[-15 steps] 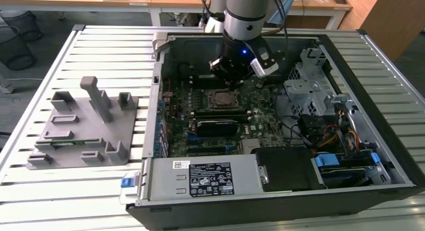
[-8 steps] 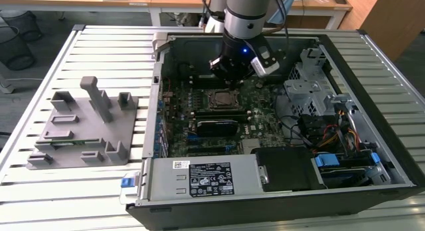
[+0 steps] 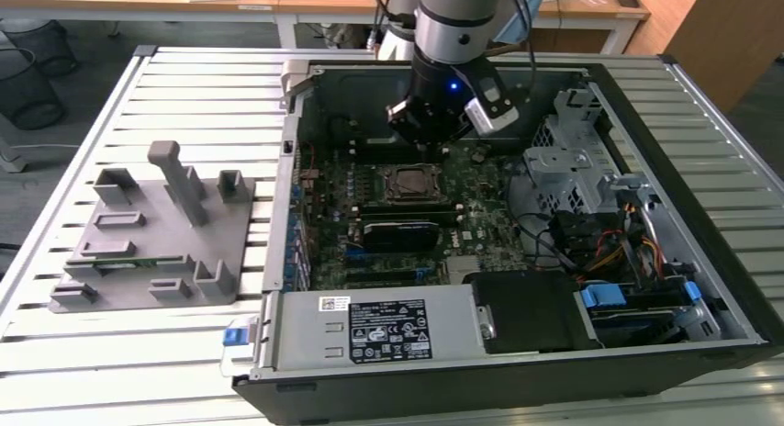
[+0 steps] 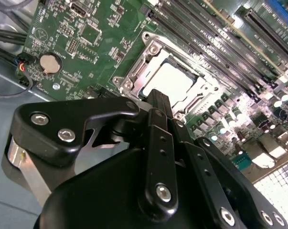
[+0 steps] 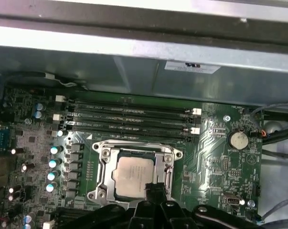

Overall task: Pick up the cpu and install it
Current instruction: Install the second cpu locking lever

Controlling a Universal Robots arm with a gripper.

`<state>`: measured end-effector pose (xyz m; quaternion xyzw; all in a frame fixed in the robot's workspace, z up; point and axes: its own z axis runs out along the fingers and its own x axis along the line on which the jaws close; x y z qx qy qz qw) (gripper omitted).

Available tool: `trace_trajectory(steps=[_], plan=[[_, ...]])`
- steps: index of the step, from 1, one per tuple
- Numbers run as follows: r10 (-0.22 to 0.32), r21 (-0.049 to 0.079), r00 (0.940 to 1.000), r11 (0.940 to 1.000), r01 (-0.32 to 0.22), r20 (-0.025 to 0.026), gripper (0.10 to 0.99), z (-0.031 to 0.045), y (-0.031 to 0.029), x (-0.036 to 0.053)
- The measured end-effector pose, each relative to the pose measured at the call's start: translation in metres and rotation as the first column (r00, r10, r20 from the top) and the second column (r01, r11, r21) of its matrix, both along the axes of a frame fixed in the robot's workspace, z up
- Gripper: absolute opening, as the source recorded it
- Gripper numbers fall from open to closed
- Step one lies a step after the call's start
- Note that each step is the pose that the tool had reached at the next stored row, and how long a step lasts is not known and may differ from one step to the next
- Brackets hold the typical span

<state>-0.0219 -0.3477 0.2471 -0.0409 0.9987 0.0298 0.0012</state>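
The small flat square cpu [image 5: 135, 176] with its shiny silver-grey metal top lay inside the black square socket with a silver metal frame [image 5: 101, 158] on the bumpy green circuit board [image 5: 215, 143], as both wrist views showed. So the picking up and putting in looked done. I could not tell if the frame was locked down. The black metal gripper [image 4: 155, 102] hung just above the socket's edge. Its fingers looked pressed together with nothing between them. In the exterior view, the grey plastic tray [image 3: 128, 261] sat well apart from the open black computer case [image 3: 686, 261].
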Motion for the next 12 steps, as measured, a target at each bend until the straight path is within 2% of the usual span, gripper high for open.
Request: trace_trajectory(steps=[5,10,12], plan=[[0.0,0.0,1.0,1.0,0.0,0.0,0.106,0.0,-0.0074,-0.0001],[0.0,0.0,1.0,1.0,0.0,0.0,0.106,0.0,-0.0108,0.0],[0.0,0.0,1.0,1.0,0.0,0.0,0.106,0.0,-0.0143,0.0]])
